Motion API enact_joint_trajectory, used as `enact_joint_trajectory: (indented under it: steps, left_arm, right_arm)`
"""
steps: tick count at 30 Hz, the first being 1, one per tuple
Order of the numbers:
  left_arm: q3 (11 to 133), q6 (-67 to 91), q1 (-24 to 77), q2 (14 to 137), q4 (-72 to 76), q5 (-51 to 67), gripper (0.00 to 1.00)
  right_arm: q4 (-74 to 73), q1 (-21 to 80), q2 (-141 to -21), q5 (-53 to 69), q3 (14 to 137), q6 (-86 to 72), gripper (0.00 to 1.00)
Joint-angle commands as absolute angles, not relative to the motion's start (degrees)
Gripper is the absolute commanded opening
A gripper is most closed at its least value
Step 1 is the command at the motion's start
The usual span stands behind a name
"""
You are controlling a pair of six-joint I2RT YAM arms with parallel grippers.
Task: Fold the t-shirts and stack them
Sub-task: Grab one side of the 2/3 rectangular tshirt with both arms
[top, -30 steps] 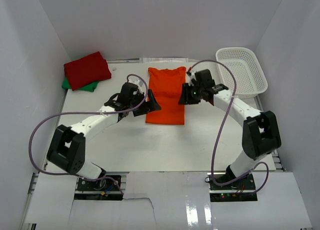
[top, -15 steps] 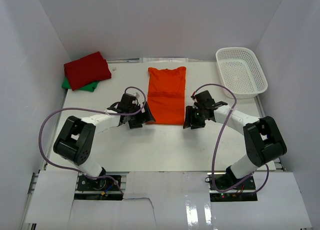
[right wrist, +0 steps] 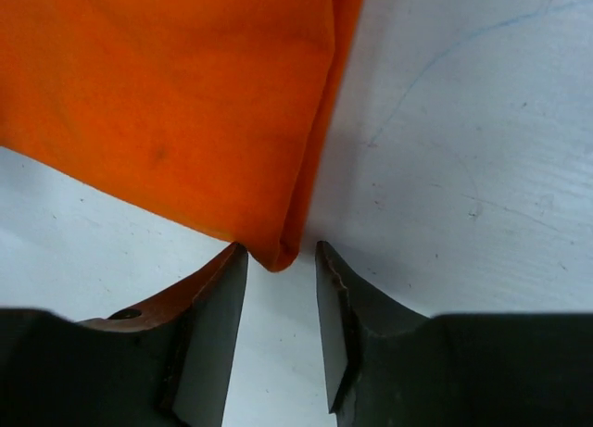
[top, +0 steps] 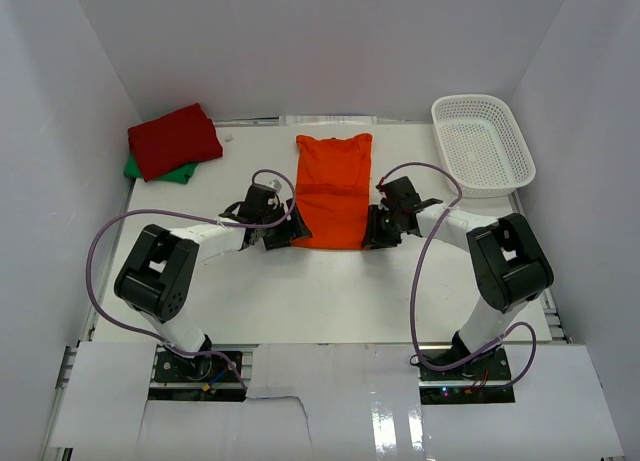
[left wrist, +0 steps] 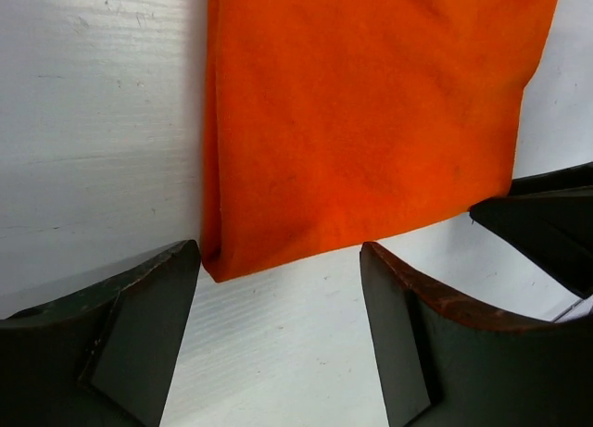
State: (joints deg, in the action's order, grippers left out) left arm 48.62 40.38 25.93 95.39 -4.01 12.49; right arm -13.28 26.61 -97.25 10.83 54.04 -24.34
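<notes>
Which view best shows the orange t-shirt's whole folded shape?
The top external view: the orange t-shirt lies whole there, a long folded strip, collar at the far end. The left wrist view shows only its near end; the right wrist view only one near corner.

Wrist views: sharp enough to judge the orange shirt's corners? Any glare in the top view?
Left wrist: bright orange cloth t-shirt crisp and evenly lit, though the left hand's dark fingers lose detail. Right wrist: shirt corner equally crisp. Top external: glare only on the glossy white near-edge strip.
</notes>
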Motion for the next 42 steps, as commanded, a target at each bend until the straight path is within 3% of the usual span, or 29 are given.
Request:
enact_joint_trajectory:
  steps: [1,5,6,7,8,16,20,23,27,35,36,39,40,41,42]
  left_arm:
    - [47.2,38.5,25.5,97.6,-8.1,7.6,0.81]
    - [46.8,38.2,25.4,98.1,-8.3,6.4,0.75]
    - [46.7,38.2,25.4,98.3,-8.2,6.4,0.70]
    - [46.5,38.1,25.4,98.9,-8.0,6.6,0.55]
    - [46.6,38.1,25.3,99.7,-8.0,6.8,0.46]
    - [46.3,38.0,25.3,102.4,-7.0,6.9,0.47]
    - [45.5,38.0,25.3,102.0,-6.9,7.7,0.30]
    - [44.0,38.1,25.3,100.7,-6.7,8.5,0.27]
    - [42.5,38.1,25.3,99.8,-6.2,10.6,0.00]
    - [36.4,37.8,25.8,94.8,-7.5,14.2,0.00]
    - [36.0,37.6,25.8,94.5,-7.8,14.4,0.02]
    - [34.1,37.4,25.8,93.7,-8.7,14.6,0.43]
    - [33.5,37.3,25.8,93.4,-8.4,14.7,0.61]
    - [33.0,37.7,25.8,92.8,-8.1,14.8,0.91]
    - [32.1,38.0,25.8,92.5,-7.8,14.9,0.97]
  right_arm:
    - [-11.2,26.6,-99.3,9.5,55.4,-24.4,0.39]
    - [-11.2,26.6,-100.0,9.4,55.5,-24.4,0.21]
    - [-11.2,26.6,-100.1,9.8,55.5,-24.4,0.10]
    - [-11.2,26.6,-100.1,9.8,55.4,-24.4,0.08]
    - [-10.9,26.6,-100.2,9.9,55.1,-24.4,0.08]
    - [-10.6,26.6,-99.8,10.1,55.2,-24.1,0.08]
    - [-11.2,26.7,-100.3,10.2,56.2,-23.7,0.08]
    - [-12.0,26.6,-100.5,10.3,56.9,-23.5,0.08]
    - [-12.2,26.6,-100.7,11.8,56.9,-22.9,0.08]
    - [-13.5,27.3,-94.5,12.7,50.0,-22.9,0.08]
    - [-13.5,27.5,-93.6,12.7,48.2,-22.9,0.08]
    - [-13.5,27.6,-91.0,13.1,45.5,-23.0,0.08]
    - [-13.4,27.7,-90.0,13.0,45.1,-23.0,0.08]
    - [-13.4,27.7,-89.7,13.0,44.7,-23.0,0.08]
    - [-13.4,27.9,-89.5,13.1,44.4,-23.0,0.08]
